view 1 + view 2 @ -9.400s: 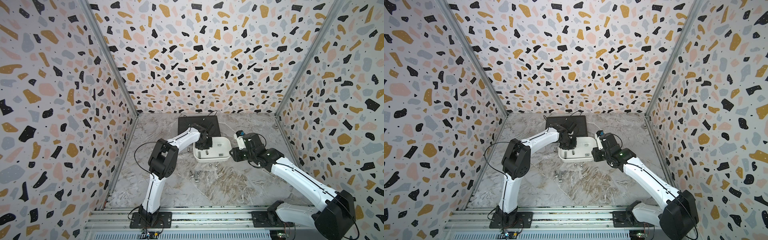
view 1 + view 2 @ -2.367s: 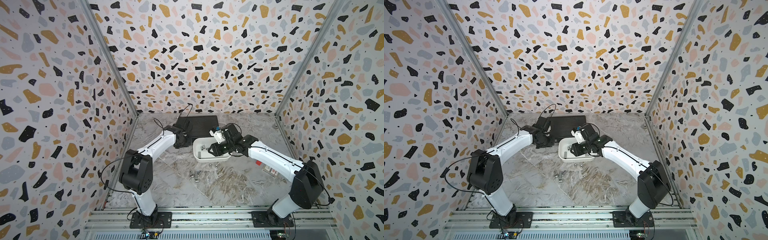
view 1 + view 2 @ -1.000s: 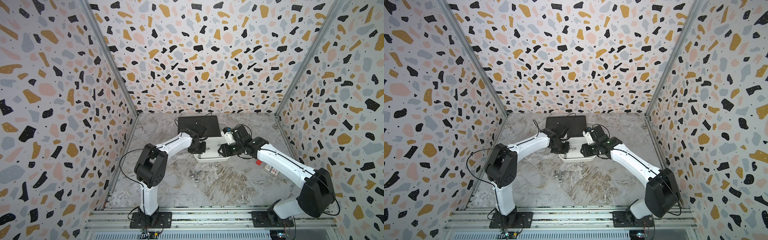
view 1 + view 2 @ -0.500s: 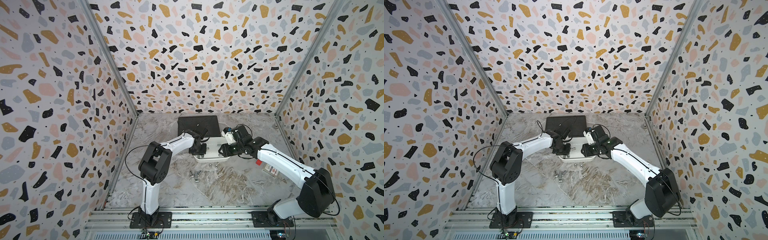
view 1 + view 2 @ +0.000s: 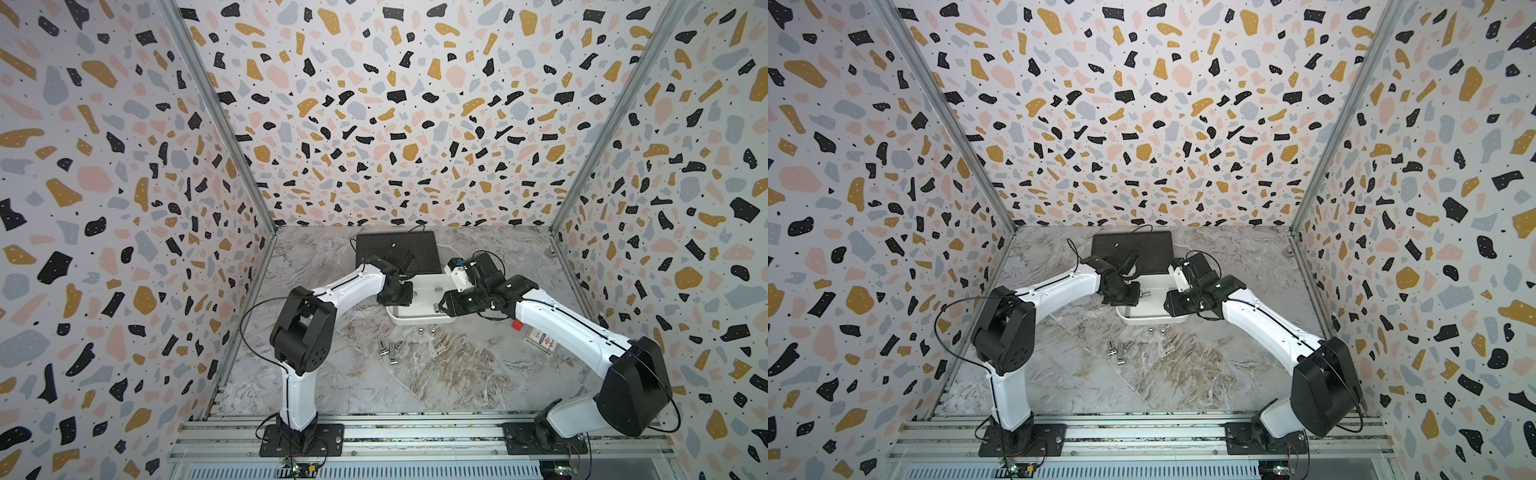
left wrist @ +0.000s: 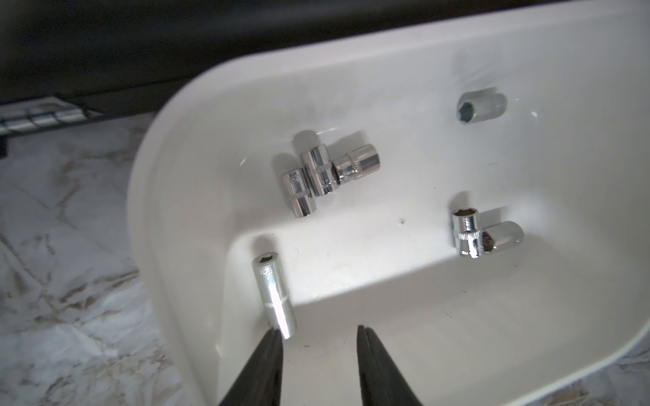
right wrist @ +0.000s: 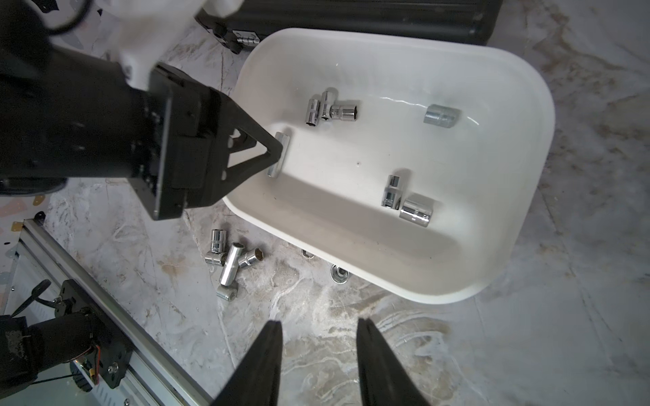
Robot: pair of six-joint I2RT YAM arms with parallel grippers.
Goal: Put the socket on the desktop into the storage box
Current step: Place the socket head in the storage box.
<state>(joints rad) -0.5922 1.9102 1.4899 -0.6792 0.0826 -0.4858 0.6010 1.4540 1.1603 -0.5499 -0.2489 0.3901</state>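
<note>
The left gripper point(image 6: 318, 334) hung over the storage box point(image 6: 183, 147), jaws apart and clamping nothing. A long socket point(image 6: 274, 295) lay free inside the box along its wall, one end at a fingertip. The right gripper point(image 7: 318, 325) was also parted and empty, above the desktop point(image 7: 527, 334). In a top view, the cluster of sockets point(image 5: 390, 350) on the desktop lay at about 6 o'clock from the left gripper and 8 o'clock from the right. The left looked slightly nearer. Two strays point(image 5: 426, 331) sat just beside the box's near wall, closer to the right gripper.
</note>
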